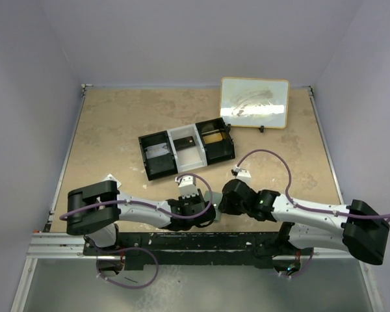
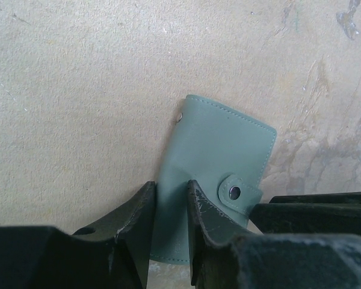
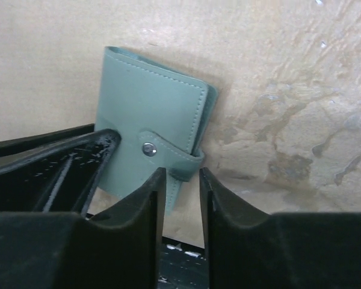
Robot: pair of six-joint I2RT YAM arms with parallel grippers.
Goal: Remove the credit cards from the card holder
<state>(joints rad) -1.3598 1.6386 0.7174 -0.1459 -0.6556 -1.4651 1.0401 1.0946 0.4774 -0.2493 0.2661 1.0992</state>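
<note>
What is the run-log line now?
card holder: closed, strap snapped; left pincer: gripping it; right pincer: jaws apart, at strap; credit cards: unseen

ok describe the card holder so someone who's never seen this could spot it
On the tan table, look near the front edge, in front of the black-and-white tray, where the left claw and right claw meet. The card holder sits there: a small grey-green stitched wallet, closed by a strap with a metal snap, the only green thing there.
</note>
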